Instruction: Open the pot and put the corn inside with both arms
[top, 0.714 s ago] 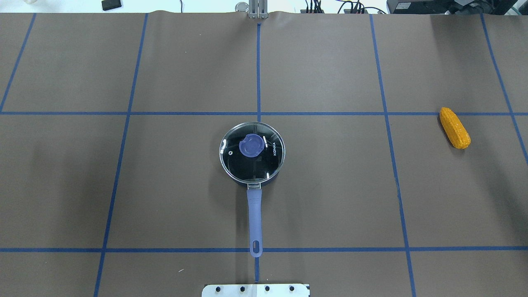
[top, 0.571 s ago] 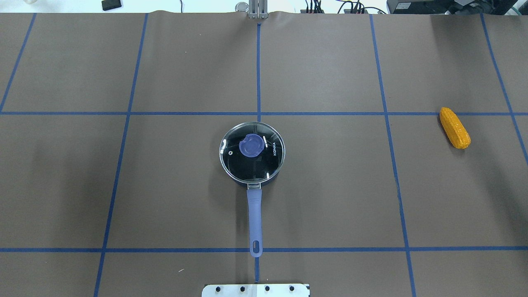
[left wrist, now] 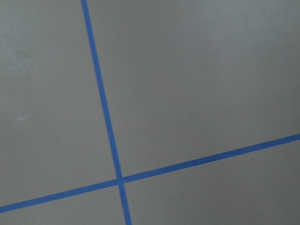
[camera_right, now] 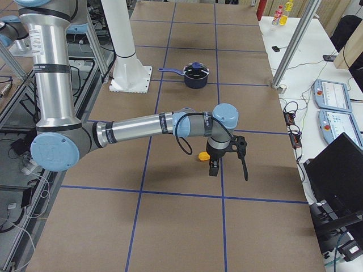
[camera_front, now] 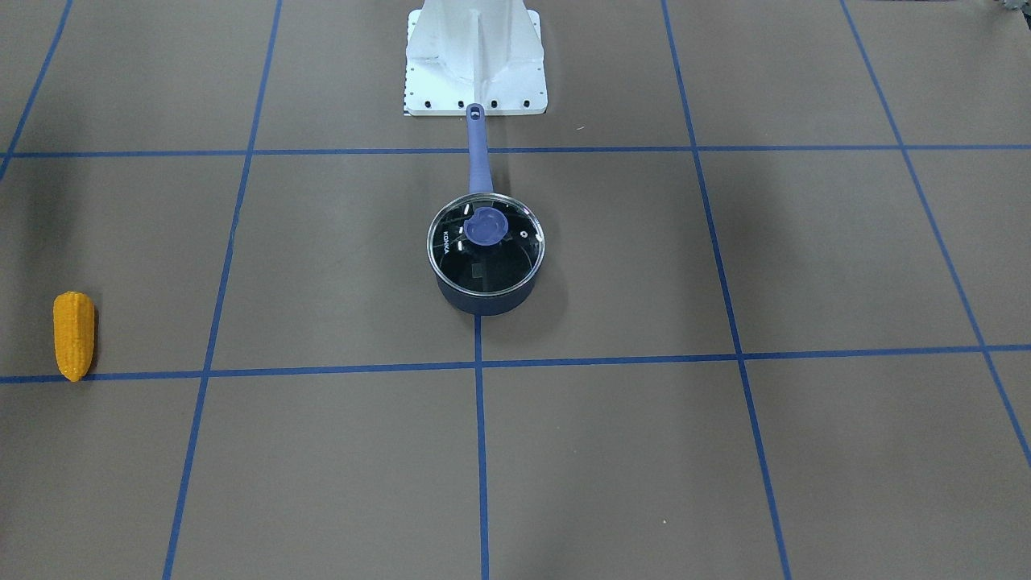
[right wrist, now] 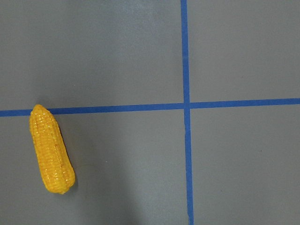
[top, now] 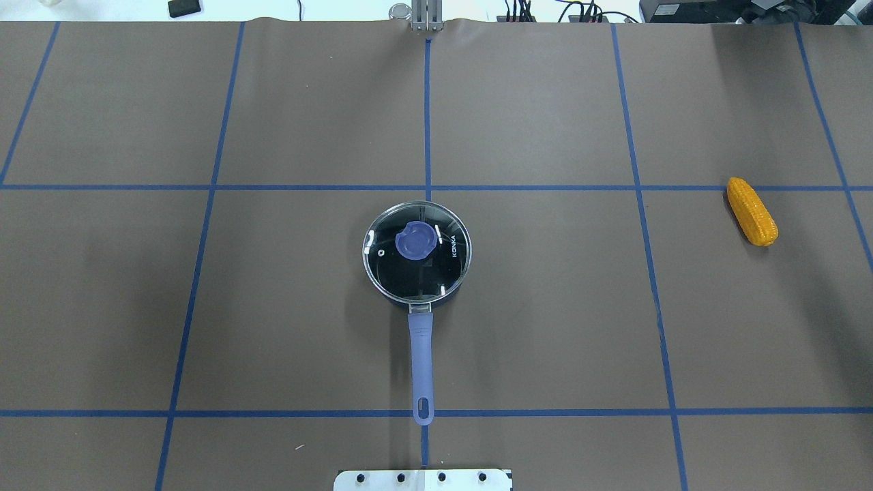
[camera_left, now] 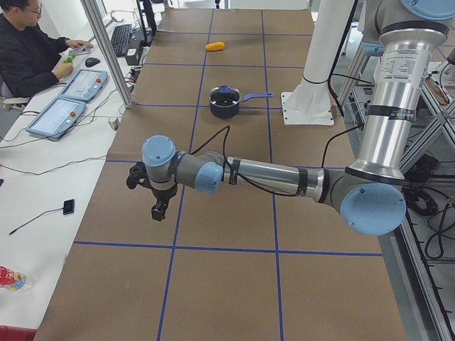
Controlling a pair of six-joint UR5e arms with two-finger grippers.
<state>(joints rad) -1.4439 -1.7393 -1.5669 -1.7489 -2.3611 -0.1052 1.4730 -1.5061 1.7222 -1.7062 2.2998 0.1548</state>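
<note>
The pot stands at the table's middle with its glass lid and blue knob on; its handle points toward the robot base. It also shows in the front view. The corn lies on the table far to the right, also in the front view and the right wrist view. My left gripper hovers far from the pot, over bare table. My right gripper hovers beside the corn. Both grippers show only in side views; they are open.
The white robot base stands just behind the handle's end. Blue tape lines grid the brown table. A side table with control pendants and a seated operator lies beyond the far edge.
</note>
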